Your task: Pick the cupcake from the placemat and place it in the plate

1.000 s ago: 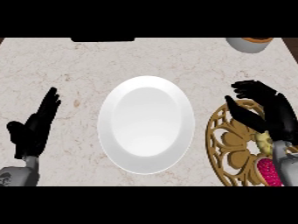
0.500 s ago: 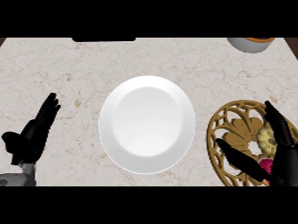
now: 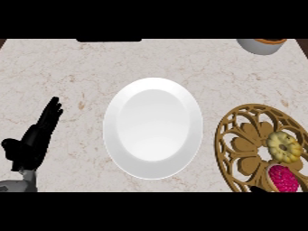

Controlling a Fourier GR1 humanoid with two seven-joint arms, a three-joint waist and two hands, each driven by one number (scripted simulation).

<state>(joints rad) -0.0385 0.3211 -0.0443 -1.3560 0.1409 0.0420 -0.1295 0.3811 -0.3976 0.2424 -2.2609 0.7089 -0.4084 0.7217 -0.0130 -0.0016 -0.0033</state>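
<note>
One left robot hand (image 3: 35, 140) is resting at the worktop's (image 3: 83, 67) left edge, fingers straight and spread, holding nothing. One white plate (image 3: 153, 127) is lying bare at the middle. One brown openwork placemat (image 3: 244, 140) is sitting at the right, carrying one pink-topped cupcake (image 3: 284, 178) beside one yellow squash (image 3: 284, 146). One cup (image 3: 263, 45) is standing far right. The right robot hand is mostly out of view.

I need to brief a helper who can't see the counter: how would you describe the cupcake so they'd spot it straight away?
Start at the white plate in the middle of the marble counter, then look right to the round brown openwork placemat. Two items sit on its lower right part: a pale yellow ribbed squash and, just below it, the cupcake. The cupcake is the one with the bright pink-red top.
</note>
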